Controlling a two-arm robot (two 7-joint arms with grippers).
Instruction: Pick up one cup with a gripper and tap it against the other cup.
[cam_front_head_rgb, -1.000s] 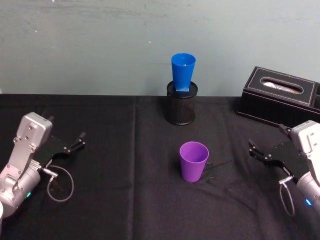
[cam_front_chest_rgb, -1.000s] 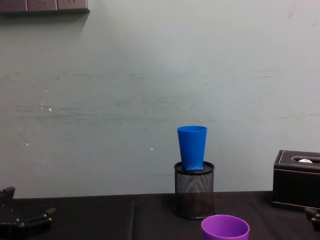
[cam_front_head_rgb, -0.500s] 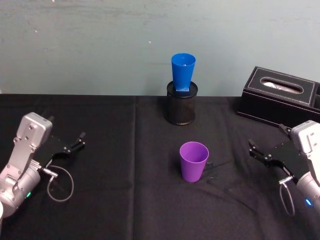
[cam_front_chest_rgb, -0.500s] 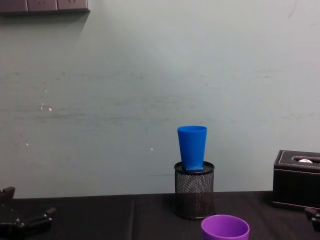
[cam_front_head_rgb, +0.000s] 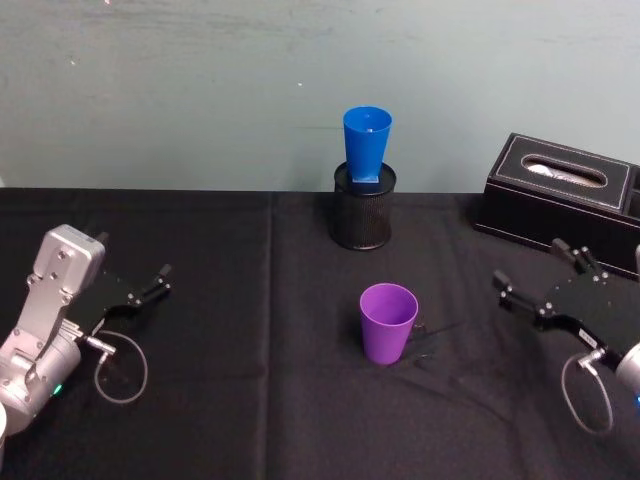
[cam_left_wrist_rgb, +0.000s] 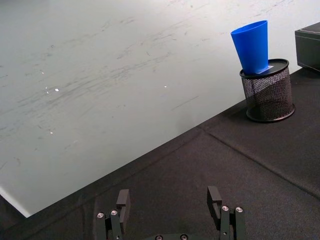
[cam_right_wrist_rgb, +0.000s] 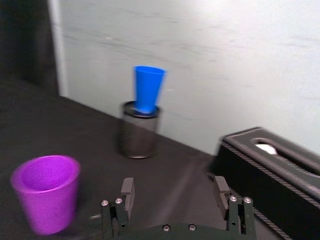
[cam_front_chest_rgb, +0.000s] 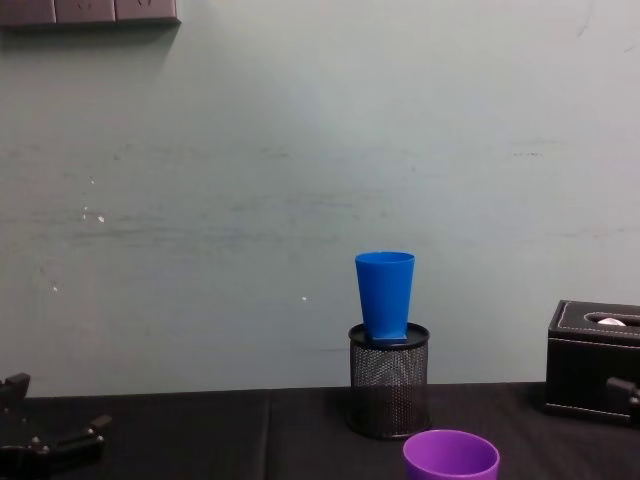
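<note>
no readable text, no legible labels, numbers or signs on anything

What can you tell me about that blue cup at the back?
The blue cup is a smooth, bright blue tumbler, plastic by its look, wider at the rim than the base. It stands upright, mouth up, its base resting on the flat, closed top of an upturned black wire-mesh holder at the back of the black-covered table, near the wall. Only the holder seems to touch it; the left gripper and right gripper sit open far off to either side.
</note>
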